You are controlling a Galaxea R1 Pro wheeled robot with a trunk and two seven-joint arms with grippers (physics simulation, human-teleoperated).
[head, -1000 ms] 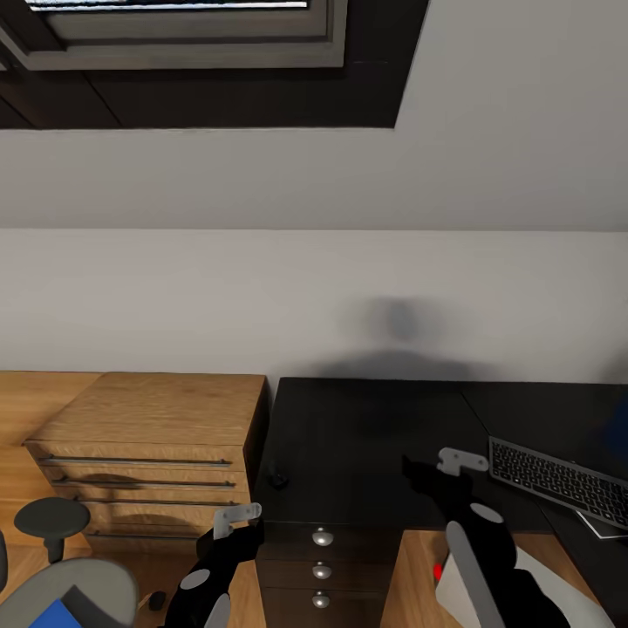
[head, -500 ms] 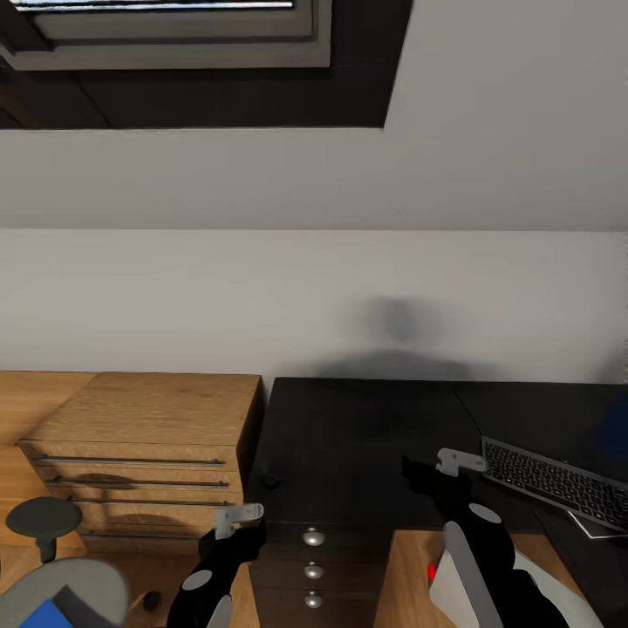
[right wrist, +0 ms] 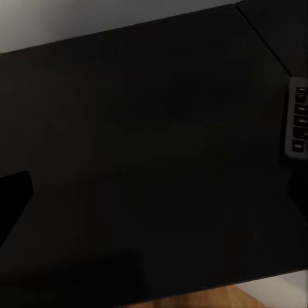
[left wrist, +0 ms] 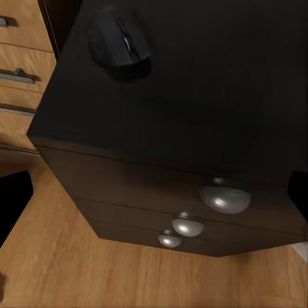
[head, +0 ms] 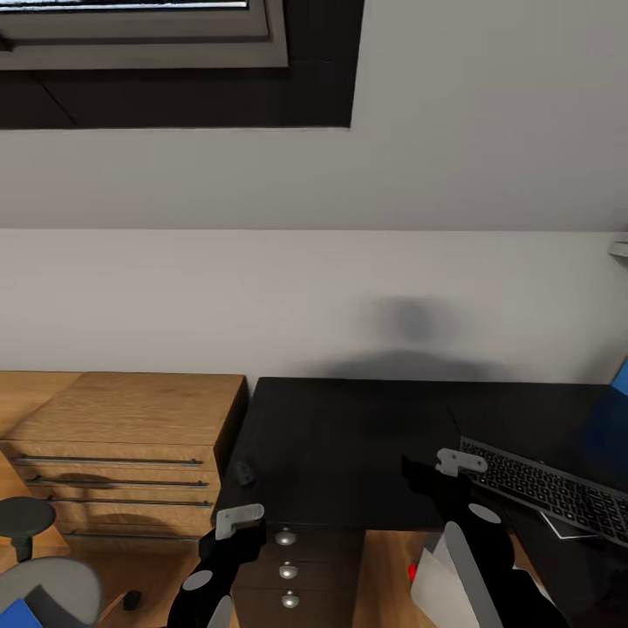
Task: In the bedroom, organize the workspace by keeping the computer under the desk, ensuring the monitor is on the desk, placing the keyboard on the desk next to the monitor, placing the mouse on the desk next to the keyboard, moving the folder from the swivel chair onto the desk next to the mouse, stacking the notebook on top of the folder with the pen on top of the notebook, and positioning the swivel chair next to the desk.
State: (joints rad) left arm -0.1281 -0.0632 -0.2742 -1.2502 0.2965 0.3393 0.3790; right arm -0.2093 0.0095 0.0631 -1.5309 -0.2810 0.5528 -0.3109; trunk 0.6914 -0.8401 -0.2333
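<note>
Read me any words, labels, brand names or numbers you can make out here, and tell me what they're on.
No readable text anywhere.
keyboard: key legends too small and blurred to read.
mouse: no visible marking.
desk and its drawer knobs: plain, no labels.

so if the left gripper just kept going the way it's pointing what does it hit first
Probably the black desk. The left wrist view looks along the left gripper onto the desk's top near its front edge, with the mouse off to one side of that line. Depth is hard to judge, so it might instead meet the drawer front.
</note>
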